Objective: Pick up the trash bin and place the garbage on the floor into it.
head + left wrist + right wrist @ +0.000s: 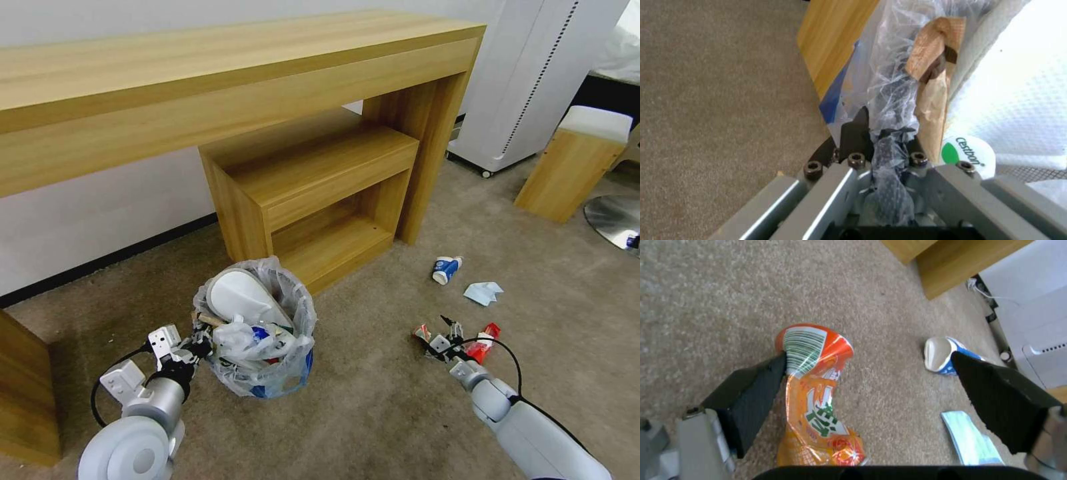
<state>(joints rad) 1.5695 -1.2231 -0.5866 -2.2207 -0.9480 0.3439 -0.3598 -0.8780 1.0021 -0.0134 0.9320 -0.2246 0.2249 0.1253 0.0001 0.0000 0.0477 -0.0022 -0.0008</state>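
Silver-grey arms, black fingers

Looping black cables run along rounded grey links; the left gripper (882, 140) shows dark hex screws on metal bars.

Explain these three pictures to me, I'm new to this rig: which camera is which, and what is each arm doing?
The wide picture comes from the robot's head; the other two look out from its wrists. The left gripper is shut on the plastic liner at the rim of the trash bin, which already holds a white slipper. The right gripper is low over the floor, jaws open around a crushed orange wrapper. A blue-white cup, a tissue and a red wrapper lie nearby.
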